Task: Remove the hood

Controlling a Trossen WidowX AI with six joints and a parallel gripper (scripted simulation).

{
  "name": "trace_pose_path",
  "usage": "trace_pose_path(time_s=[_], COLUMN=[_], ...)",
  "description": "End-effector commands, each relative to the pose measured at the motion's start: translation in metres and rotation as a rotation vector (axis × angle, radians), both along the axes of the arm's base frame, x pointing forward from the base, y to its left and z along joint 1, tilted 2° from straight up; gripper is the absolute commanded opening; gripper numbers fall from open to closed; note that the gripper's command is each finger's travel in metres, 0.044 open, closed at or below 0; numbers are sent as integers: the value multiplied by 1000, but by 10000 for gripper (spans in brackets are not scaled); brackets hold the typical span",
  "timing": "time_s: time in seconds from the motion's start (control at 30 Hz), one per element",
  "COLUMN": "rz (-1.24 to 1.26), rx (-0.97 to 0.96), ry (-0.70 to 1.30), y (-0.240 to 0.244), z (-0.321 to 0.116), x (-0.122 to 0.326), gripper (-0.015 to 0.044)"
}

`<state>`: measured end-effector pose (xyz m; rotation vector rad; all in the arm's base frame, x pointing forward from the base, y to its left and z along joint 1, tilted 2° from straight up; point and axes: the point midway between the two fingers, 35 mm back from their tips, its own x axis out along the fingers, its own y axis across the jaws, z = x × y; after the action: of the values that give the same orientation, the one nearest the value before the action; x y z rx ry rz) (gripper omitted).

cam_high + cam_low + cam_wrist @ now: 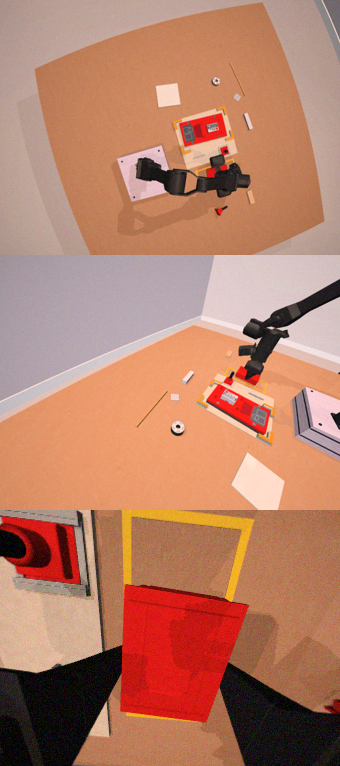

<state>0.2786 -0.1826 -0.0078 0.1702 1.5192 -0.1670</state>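
Observation:
The red hood [211,172] [241,372] [175,620] is a box-like piece. My gripper [220,176] [248,372] [173,658] is shut on its two sides. The hood hangs over the marked area, a yellow outline [203,169] [265,387] [127,555]. In the wrist view it covers the nearer part of the outline, and a strip of the near line shows past its edge. It seems a little above the table; its underside is hidden. A flat red body [204,137] [233,412], apparently the toy car, lies between orange corner brackets.
A red piece with a black knob [224,150] [228,381] [55,552] stands on the beige board beside the outline. Another knobbed red piece [218,211] lies on the opposite side. A tan block [250,197] [228,353] and a white block [247,121] [188,377] lie farther out.

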Motion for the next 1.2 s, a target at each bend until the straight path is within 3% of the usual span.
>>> trace_pose_path(time_s=[0.0, 0.5, 1.03, 1.17], rz=[-1, -1, 1, 1], rx=[4, 4, 0, 0], ry=[-4, -4, 0, -2], y=[1, 1, 0, -1], z=[-2, -9, -8, 9], x=[1, 1, 0, 1], gripper=[0, 0, 420, 440])
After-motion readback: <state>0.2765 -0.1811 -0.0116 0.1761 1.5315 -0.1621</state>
